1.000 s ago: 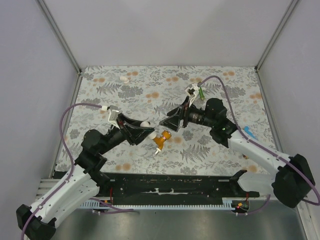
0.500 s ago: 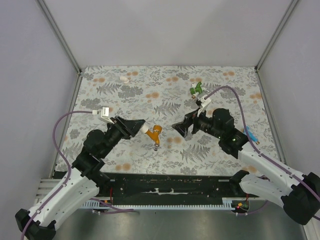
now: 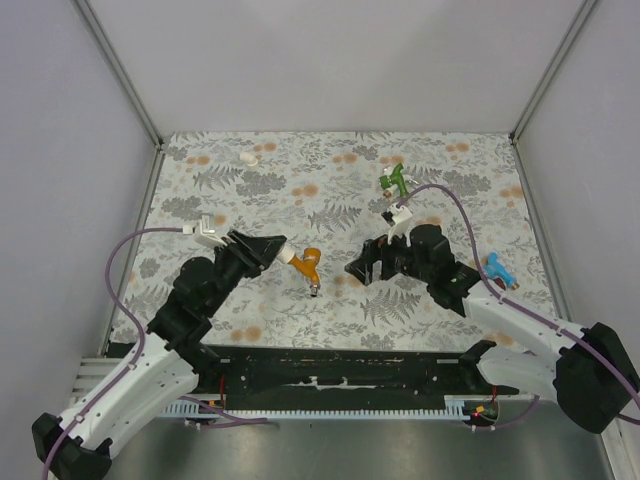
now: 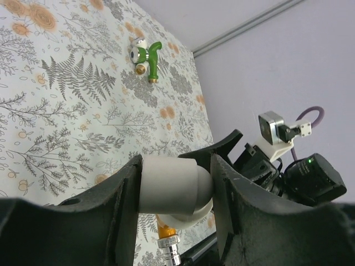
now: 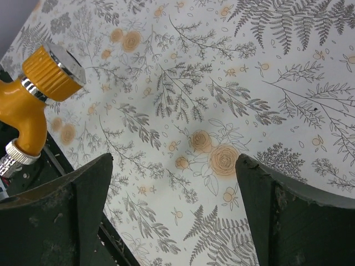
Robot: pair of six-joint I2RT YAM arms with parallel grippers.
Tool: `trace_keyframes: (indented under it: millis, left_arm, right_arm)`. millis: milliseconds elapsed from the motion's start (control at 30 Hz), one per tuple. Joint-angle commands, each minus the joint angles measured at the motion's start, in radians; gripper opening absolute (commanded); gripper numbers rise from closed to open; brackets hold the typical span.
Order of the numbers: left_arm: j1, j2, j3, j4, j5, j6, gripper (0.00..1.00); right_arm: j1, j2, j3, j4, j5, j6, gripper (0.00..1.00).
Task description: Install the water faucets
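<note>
While my left hand [image 3: 284, 254] pinched the orange faucet [image 3: 309, 265] by the white cylinder at its end, the top view had it near the middle of the table [image 3: 300, 195], spout down and, I judged, lifted clear. My left arm reached in high from the near left, forearm stretched toward the centre. My right hand [image 3: 353, 268] sat just right of the faucet, apart from it, spread wide and facing it, with the arm bent low. The green faucet [image 3: 393, 180] lay farther back and the blue faucet [image 3: 497, 267] off to the right, both untouched.

From my left wrist, both fingers [image 4: 119, 205] pressed on the cylinder's sides, and the orange body and metal nozzle hung beneath. The green faucet [image 4: 147, 54] lay beyond.

From my right wrist, my fingers [image 5: 83, 216] stood far apart with nothing between them. The orange faucet [image 5: 30, 111] showed at upper left, its ribbed collar capped by a shiny face.

I judged the piece light, stiff plastic. The smooth round cylinder could turn in my pinch, and the metal nozzle looked slick. The ribbed collar seemed the surest place for my right hand to take hold.
</note>
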Motion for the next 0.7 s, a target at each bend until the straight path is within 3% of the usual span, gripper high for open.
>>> trace_keyframes:
  millis: [0, 233, 433, 667]
  left_arm:
    - [-0.001, -0.017, -0.009, 0.054, -0.075, -0.088, 0.02]
    - [-0.001, 0.002, -0.023, 0.110, -0.084, -0.140, 0.02]
    - [-0.001, 0.021, -0.026, 0.153, -0.076, -0.179, 0.02]
    - [-0.001, 0.018, -0.020, 0.174, -0.050, -0.203, 0.02]
  right_arm:
    - [-0.001, -0.045, 0.006, 0.108, -0.042, -0.065, 0.98]
    - [0.056, -0.097, -0.031, 0.236, -0.082, -0.175, 0.96]
    - [0.289, -0.134, -0.088, 0.320, 0.091, -0.468, 0.96]
    - [0.398, -0.094, -0.082, 0.380, 0.189, -0.606, 0.98]
